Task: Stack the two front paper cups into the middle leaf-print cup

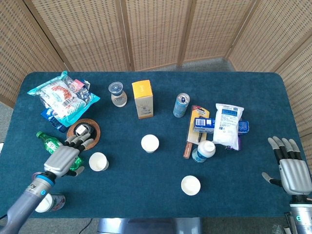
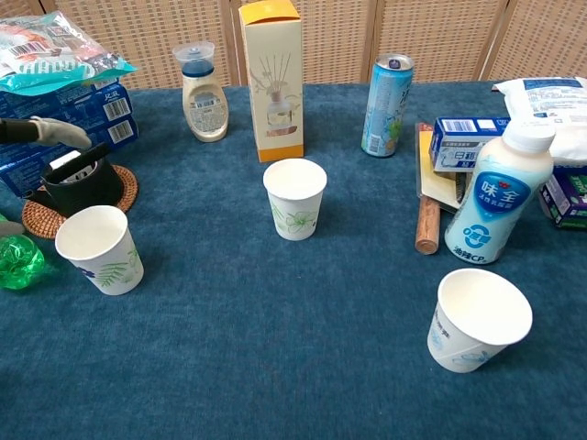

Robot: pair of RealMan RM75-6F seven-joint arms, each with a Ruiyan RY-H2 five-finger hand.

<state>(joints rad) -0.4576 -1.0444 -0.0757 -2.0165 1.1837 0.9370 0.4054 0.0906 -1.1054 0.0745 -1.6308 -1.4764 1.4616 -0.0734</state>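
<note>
The left hand (image 1: pixel 63 158), fingers spread and holding nothing, hovered just beside the front-left paper cup (image 1: pixel 98 161) at its 9 o'clock, while the right hand (image 1: pixel 291 170) lay open and idle at the tabletop's (image 1: pixel 146 195) 4 o'clock edge, well apart from the front-right paper cup (image 1: pixel 190 185). In my judgement the main risk was a light, empty cup tipping or being crushed if the fingers closed off-centre, or striking the green bottle (image 1: pixel 51 142) beneath the hand. The leaf-print cup (image 1: pixel 150 143) stood upright mid-table; the wicker coaster (image 1: pixel 90 127) at 12 o'clock of the left cup crowded the approach, and the white bottle (image 1: pixel 204 151) stood near the right cup's path.
</note>
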